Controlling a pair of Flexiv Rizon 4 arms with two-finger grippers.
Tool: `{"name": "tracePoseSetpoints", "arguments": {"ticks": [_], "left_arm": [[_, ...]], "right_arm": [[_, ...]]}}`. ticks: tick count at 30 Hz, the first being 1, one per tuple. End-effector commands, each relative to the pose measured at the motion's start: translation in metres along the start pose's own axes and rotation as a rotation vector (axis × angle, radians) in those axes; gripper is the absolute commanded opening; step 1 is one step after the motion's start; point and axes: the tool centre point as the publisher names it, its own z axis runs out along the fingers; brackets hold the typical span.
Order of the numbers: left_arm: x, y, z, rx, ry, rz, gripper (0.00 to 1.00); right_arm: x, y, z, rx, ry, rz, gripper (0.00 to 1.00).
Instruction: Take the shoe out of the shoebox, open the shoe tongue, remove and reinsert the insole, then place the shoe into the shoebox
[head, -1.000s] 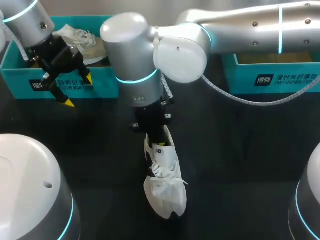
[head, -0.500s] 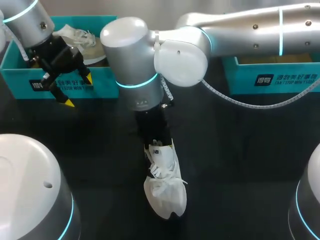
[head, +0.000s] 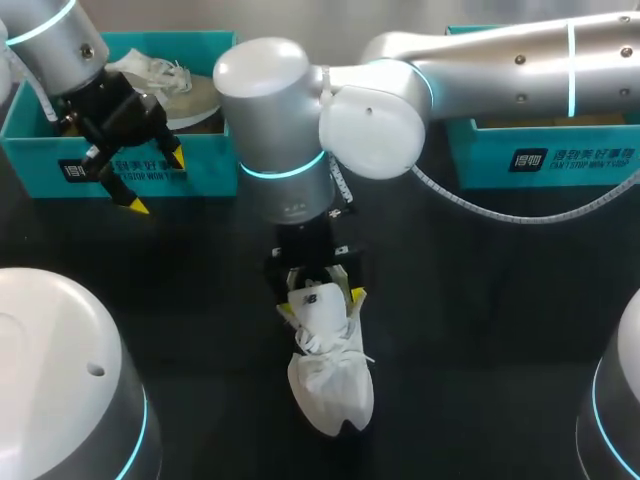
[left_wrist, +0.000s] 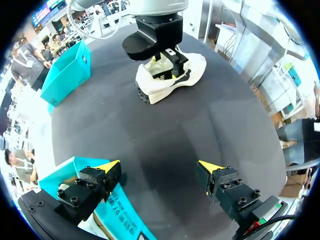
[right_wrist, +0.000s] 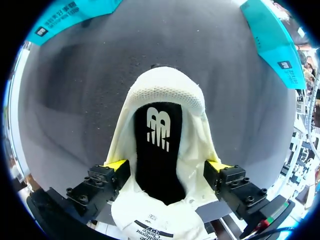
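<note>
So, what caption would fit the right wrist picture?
Right gripper open inside a white shoe on the dark table, black insole showing.

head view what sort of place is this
Probably a robot manipulation test bench rather than a shop: the left arm and right arm reach over a black table with teal shoeboxes, and a white sneaker lies at the right gripper.

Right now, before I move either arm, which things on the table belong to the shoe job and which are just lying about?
Job: white shoe, spread from inside by the open right claw; black insole inside it; left teal shoebox and right teal box, cannot tell which takes it.
Lying about: second shoe, in the left teal shoebox.
</note>
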Motion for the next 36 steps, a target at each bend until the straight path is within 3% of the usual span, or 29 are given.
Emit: {"name": "tracePoseSetpoints", "arguments": {"ticks": [1,13,25,36], "left_arm": [[0.000,0.000,0.000,-0.002,0.001,0.000,1.00],[0.000,0.000,0.000,-0.002,0.001,0.000,1.00],[0.000,0.000,0.000,-0.002,0.001,0.000,1.00],[0.000,0.000,0.000,-0.002,0.001,0.000,1.00]], "right_arm": [[-0.005,0.004,0.001,0.003,0.008,-0.009,1.00],[0.000,0.015,-0.005,0.007,-0.008,-0.038,1.00],[0.000,-0.006,0.000,0.032,0.006,-0.010,1.00],[0.001,-0.021,-0.012,0.032,-0.020,-0.009,1.00]]}}
